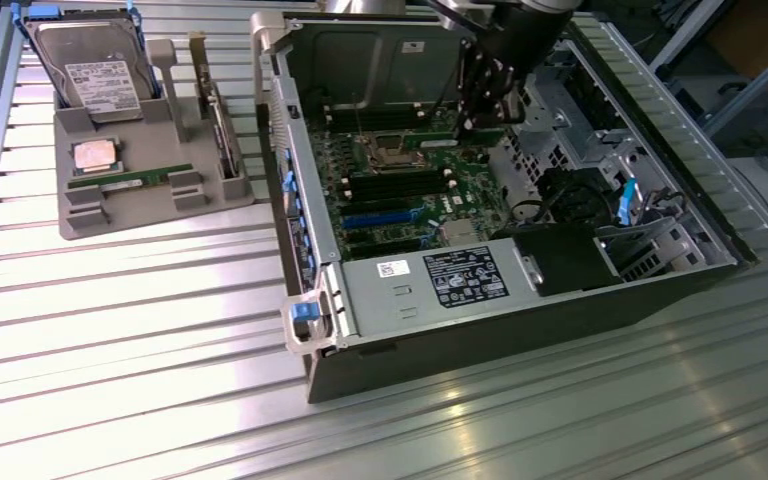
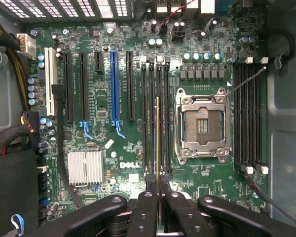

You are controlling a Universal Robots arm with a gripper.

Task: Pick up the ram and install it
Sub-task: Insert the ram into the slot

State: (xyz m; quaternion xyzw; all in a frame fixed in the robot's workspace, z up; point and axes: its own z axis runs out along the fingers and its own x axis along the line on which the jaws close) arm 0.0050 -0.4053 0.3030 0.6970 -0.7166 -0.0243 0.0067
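My gripper [image 2: 158,198] is shut on the ram [image 2: 158,143]. I see the ram edge-on as a thin green-gold strip, hanging just above the bank of black memory slots [image 2: 150,118] beside the CPU socket [image 2: 202,126]. It runs parallel to the slots; I cannot tell whether it touches one. In the exterior view the gripper [image 1: 471,118] reaches down into the open computer case [image 1: 317,330], over the motherboard [image 1: 424,190]. A second, similar ram stick [image 1: 124,183] lies on the grey tray [image 1: 157,215] at the exterior view's left.
The tray also holds a hard drive [image 1: 91,70], a square silver processor chip [image 1: 95,155] and an upright card [image 1: 224,130]. Inside the case are the power supply [image 1: 451,280], cables [image 1: 558,195], a heatsink [image 2: 85,168] and another bank of memory slots [image 2: 249,118].
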